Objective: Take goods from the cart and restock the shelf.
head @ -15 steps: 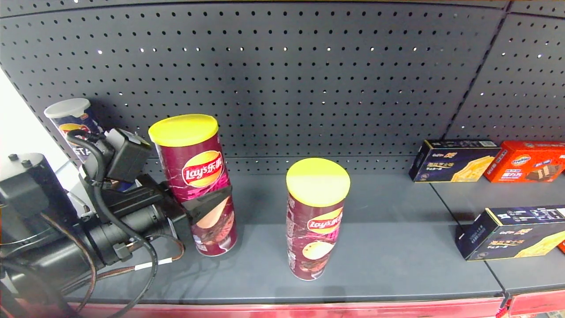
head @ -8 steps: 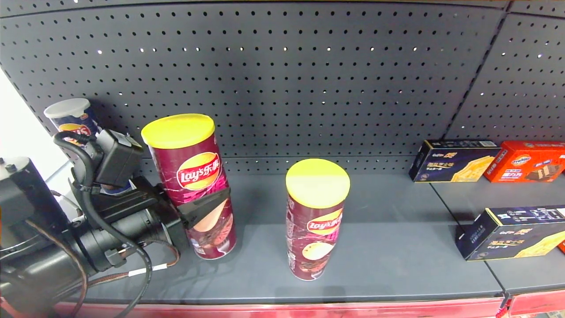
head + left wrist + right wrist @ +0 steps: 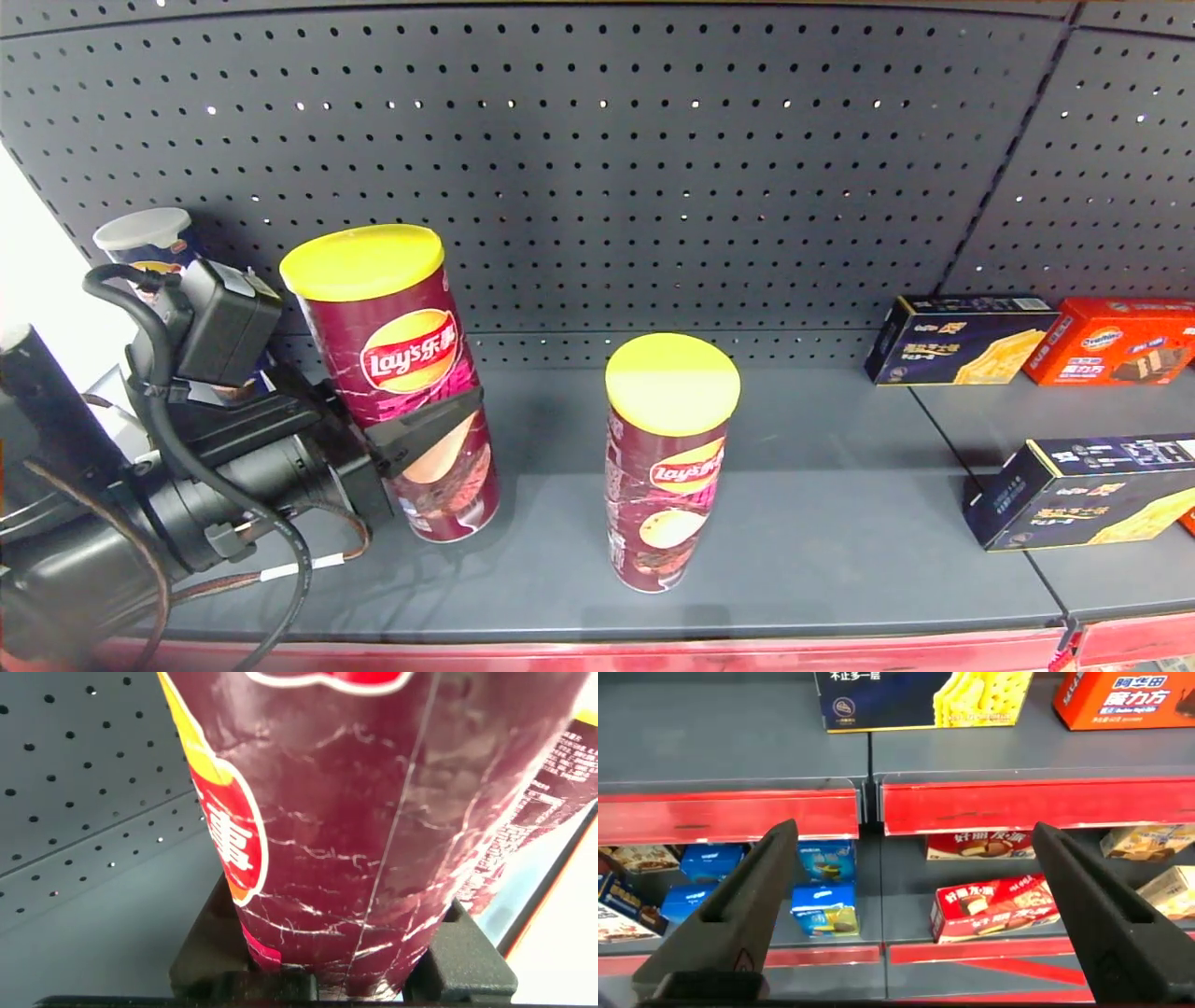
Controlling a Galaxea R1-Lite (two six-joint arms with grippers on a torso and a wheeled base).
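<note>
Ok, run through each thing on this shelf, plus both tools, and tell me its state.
held can, tilted, yellow lid on, clamped by the left tool.
middle can, upright, lid on, standing free.
blue can, upright, white lid on.
left tool, shut on the held can.
right tool, open, empty.
rear dark box, closed, standing on its long edge.
orange box, closed, standing on its long edge.
front dark box, closed, standing on its long edge.

Bright, even light from above fills the shelf [image 3: 840, 541]. Pinpoints of light shine through the holes of the pegboard [image 3: 653, 168]. The standing chip can [image 3: 665, 485] casts a faint shadow on the shelf before it, and a softer, darker patch lies beside the held chip can [image 3: 401, 392]. The head view bows straight lines near its edges.
</note>
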